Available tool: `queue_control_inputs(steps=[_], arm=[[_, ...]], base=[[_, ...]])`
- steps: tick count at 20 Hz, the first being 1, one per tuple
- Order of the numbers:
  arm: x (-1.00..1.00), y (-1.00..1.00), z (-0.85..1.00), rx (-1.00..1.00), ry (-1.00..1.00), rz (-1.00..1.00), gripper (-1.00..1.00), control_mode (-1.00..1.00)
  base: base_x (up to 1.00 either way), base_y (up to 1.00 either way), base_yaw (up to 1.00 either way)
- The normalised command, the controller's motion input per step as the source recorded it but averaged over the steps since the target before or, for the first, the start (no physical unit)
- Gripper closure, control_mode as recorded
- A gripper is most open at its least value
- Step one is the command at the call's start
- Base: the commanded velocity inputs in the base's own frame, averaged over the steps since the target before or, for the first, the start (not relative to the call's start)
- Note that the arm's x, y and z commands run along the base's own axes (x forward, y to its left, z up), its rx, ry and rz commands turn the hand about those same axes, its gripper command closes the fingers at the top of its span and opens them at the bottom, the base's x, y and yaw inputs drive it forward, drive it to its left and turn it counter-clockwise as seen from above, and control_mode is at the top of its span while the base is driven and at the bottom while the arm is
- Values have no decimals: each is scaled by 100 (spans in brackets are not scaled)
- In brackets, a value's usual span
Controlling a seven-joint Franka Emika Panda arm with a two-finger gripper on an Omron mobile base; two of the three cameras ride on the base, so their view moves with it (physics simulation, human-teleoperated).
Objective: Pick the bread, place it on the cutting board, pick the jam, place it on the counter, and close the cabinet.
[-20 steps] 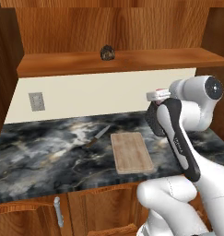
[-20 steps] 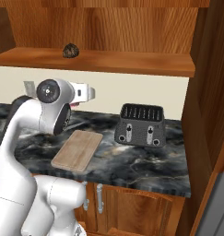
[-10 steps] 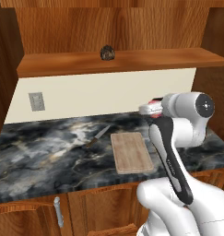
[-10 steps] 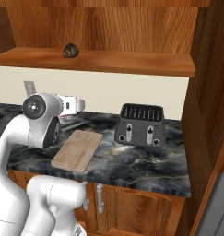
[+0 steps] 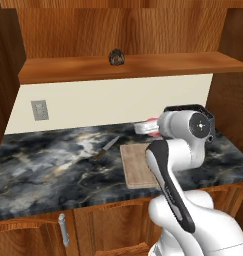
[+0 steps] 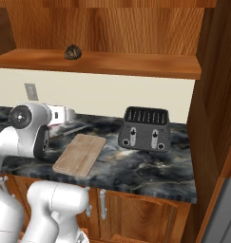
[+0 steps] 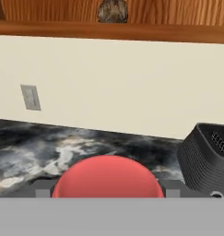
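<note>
My dark marble counter (image 5: pixel 53 170) carries tan wooden cutting board (image 6: pixel 80 154), black toaster (image 6: pixel 144 128), knife (image 5: pixel 107 147). Cabinet's inner wooden shelf (image 5: pixel 158 65) carries dark speckled bread (image 5: pixel 116 57).

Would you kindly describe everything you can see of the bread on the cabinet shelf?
The bread is a small, dark brown-black roundish lump with a rough, speckled surface. It sits alone on the reddish-brown wooden shelf of the open cabinet, resting on the board near its front edge, left of the middle, with the wood-grain back panel behind it. Nothing else touches it. In the hand view it shows at the top edge, partly cut off.
</note>
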Motion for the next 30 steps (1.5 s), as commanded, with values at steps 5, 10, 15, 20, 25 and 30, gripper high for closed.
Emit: queue_control_inputs(steps=[5, 10, 15, 20, 25, 30], arm=[[0, 38, -18, 0, 7, 0, 100, -100], [0, 32, -13, 0, 8, 0, 100, -100], [0, 26, -12, 2, 6, 0, 100, -100], [0, 13, -19, 3, 1, 0, 100, -100], [0, 16, -25, 1, 1, 0, 100, -100], [0, 23, -31, 0, 0, 0, 100, -100]], base=[[0, 0, 0], [0, 0, 0], [0, 0, 0], [0, 0, 0], [0, 0, 0], [0, 0, 0]])
